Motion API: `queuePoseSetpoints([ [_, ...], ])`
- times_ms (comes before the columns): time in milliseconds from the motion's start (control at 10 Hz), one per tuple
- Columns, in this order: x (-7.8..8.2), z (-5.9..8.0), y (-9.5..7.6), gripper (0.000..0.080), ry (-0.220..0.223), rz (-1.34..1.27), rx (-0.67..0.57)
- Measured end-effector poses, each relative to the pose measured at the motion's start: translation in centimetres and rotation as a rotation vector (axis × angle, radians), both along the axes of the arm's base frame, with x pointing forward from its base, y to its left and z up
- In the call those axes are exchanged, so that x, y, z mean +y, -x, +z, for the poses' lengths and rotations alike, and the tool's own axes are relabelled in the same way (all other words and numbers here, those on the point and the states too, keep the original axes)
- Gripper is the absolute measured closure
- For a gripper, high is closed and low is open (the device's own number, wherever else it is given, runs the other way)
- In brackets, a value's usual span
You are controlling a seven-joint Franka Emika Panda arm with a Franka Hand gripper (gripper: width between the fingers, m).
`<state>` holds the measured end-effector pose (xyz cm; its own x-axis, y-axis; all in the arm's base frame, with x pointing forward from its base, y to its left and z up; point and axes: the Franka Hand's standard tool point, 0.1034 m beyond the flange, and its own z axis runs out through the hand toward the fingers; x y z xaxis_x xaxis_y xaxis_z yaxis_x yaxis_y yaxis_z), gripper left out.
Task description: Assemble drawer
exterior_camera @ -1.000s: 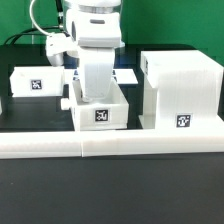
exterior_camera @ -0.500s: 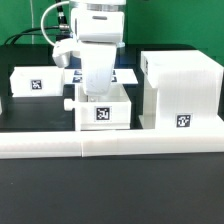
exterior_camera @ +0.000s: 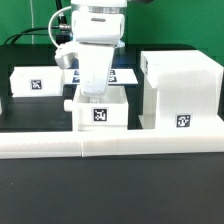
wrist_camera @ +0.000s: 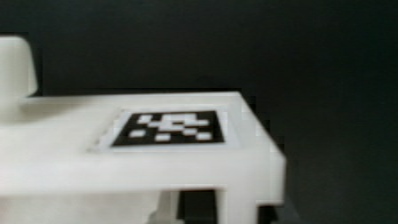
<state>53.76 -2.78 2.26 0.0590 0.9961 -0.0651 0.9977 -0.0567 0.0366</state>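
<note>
Exterior view:
- The gripper [exterior_camera: 93, 92] hangs at centre frame, upright, with its lower end sunk into the open top of the middle tray [exterior_camera: 100, 108]. The tray's walls hide the fingertips.
- Jaw state cannot be told. Neither view shows the gap between the jaws or any contact with a wall.
- The middle tray stands at centre frame, just behind the long rail [exterior_camera: 110, 146]. Its tagged face is towards the camera, and a knob [exterior_camera: 67, 101] projects on the exterior view's left.
- The housing [exterior_camera: 180, 88] stands at centre right, just beside the middle tray and apart from the gripper.
- The left tray [exterior_camera: 34, 82] sits at the left, well apart from the gripper.
- The marker board [exterior_camera: 126, 75] lies flat behind the trays on the black table [exterior_camera: 110, 195].

Wrist view:
- The picture is blurred. A white tagged face [wrist_camera: 169, 128] of a drawer part fills the frame against the dark table.
- One white shape [wrist_camera: 15, 65] shows at the frame edge, beside that part. Whether it touches cannot be told.
</note>
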Motion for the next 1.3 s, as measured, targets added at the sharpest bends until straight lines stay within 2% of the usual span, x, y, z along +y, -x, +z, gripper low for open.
queuePoseSetpoints([
  [500, 2.1, -0.2, -1.2, 0.0757, -0.002, -0.025, 0.010],
  [1300, 2.4, -0.5, -0.7, 0.0757, 0.000, -0.020, 0.047],
])
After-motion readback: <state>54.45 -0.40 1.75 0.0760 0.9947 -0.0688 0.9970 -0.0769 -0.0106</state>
